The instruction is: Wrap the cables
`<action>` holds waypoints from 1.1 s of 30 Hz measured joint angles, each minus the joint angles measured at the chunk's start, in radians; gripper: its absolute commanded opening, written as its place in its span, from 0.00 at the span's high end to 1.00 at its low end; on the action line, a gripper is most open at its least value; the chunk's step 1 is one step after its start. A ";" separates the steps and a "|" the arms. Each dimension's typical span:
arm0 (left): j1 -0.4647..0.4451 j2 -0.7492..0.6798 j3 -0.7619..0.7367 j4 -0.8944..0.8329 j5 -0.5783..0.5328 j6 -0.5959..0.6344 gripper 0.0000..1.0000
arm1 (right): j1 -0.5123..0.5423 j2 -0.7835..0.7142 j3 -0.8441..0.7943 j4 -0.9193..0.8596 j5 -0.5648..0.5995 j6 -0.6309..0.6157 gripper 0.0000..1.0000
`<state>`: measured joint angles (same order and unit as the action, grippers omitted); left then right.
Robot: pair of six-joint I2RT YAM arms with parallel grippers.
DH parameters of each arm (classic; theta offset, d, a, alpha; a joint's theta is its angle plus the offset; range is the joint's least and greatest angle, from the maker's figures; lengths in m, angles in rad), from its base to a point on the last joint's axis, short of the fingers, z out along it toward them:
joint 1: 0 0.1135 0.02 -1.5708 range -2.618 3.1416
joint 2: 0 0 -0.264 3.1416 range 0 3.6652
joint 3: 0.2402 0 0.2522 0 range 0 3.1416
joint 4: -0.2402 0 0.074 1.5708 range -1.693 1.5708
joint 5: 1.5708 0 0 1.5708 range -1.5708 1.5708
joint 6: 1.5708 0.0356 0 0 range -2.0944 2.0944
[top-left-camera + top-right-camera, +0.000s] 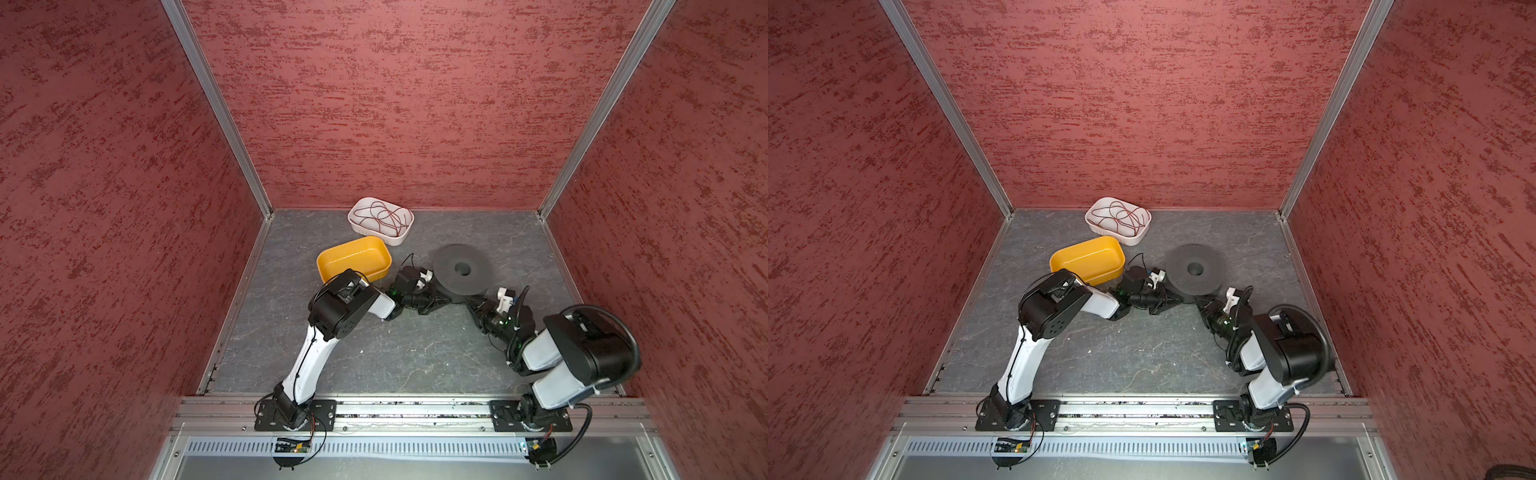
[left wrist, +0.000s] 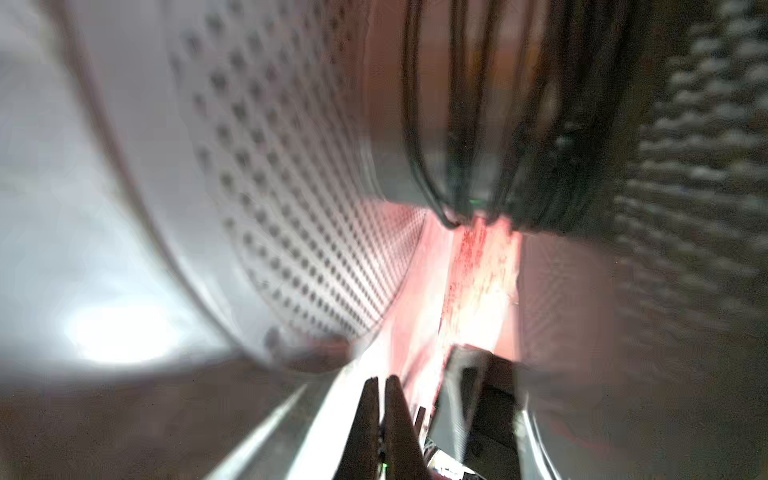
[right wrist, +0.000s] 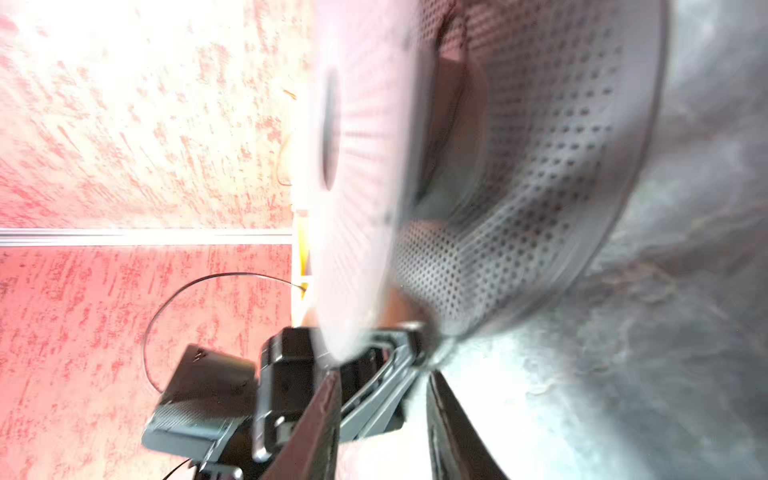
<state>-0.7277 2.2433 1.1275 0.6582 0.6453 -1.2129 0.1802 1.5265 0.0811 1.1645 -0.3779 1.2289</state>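
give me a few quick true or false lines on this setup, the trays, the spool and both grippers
1. The yellow tray is empty. True.
2. The white tray is empty. False: a loose tangle of thin cable lies in it.
3. The spool stands on its edge. False: it lies flat on the table, hub hole facing up.
4. The left gripper is shut. True.
5. The right gripper is shut. False: its fingers stand apart in the right wrist view.
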 measured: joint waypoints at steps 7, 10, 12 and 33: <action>0.016 0.000 0.051 -0.031 -0.001 0.006 1.00 | 0.001 -0.336 0.000 -0.344 0.052 -0.099 0.62; 0.021 0.001 0.053 -0.029 -0.006 0.005 1.00 | 0.002 -0.451 0.000 -0.484 0.082 -0.140 0.68; 0.026 0.005 0.056 -0.027 -0.011 -0.004 1.00 | 0.002 -0.524 0.002 -0.578 0.105 -0.171 0.71; 0.050 0.106 0.169 0.011 -0.053 -0.040 1.00 | 0.002 -0.721 0.028 -0.954 0.225 -0.319 0.85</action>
<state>-0.6777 2.3497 1.2964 0.6697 0.5926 -1.2526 0.1818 0.8051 0.1089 0.2108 -0.1532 0.9096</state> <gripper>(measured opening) 0.061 0.154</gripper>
